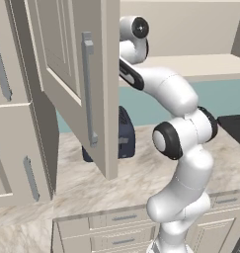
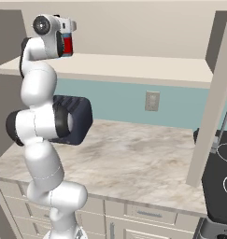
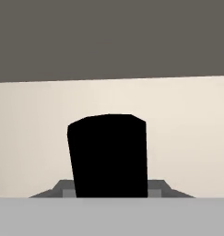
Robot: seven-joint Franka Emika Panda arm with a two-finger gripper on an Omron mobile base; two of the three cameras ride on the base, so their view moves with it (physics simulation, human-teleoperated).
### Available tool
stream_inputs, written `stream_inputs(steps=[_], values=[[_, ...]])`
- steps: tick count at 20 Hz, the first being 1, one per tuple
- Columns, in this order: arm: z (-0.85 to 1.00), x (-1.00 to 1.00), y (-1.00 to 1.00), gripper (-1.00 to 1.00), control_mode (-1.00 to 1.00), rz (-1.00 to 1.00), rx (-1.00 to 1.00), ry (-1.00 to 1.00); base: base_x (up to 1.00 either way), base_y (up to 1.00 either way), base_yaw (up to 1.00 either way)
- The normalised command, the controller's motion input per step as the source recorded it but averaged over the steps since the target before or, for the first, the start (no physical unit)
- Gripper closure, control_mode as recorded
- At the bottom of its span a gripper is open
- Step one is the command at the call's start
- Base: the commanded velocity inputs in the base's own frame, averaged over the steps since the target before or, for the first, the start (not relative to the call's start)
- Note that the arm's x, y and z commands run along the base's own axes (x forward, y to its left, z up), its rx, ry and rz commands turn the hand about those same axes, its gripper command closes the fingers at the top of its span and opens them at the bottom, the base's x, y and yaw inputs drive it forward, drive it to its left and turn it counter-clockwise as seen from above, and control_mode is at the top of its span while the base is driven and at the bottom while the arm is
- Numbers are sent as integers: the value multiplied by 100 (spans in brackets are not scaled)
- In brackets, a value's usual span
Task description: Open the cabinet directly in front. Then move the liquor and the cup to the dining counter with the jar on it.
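The cabinet stands open, its left door (image 1: pixel 72 74) swung out toward me and its right door (image 2: pixel 216 102) edge-on at the right. My arm reaches up into it over the lower shelf (image 2: pixel 133 67). My gripper (image 2: pixel 67 33) is shut on the liquor (image 2: pixel 68 46), whose red label shows just under the hand at the shelf's left end. In the hand view the bottle's black cap (image 3: pixel 109 154) fills the space between my fingers, with the beige cabinet back wall behind it. Whether the bottle rests on the shelf or hangs just above it, I cannot tell. The cup, jar and dining counter are out of view.
A dark toaster (image 1: pixel 124 133) sits on the marbled counter (image 2: pixel 133 163) below the cabinet, against the teal wall. A black stove (image 2: pixel 220 182) lies at the right. The open left door's long handle (image 1: pixel 88 89) hangs close to my upper arm. Drawers (image 1: pixel 121 230) run under the counter.
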Motion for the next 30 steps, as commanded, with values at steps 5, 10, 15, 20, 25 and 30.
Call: stream_inputs(steps=[5,10,15,20,25,30], values=[[0,-1,0,100,-100,0,0,-1,0,0,0],[18,-21,-4,100,-100,0,0,-9,0,0,0],[6,-43,-5,100,-100,0,0,-5,0,0,0],[0,-66,-9,100,-100,0,0,0,0,0,0],[0,-79,-16,100,-100,0,0,0,0,0,0],[0,-92,-23,100,-100,-2,0,0,0,0,0]])
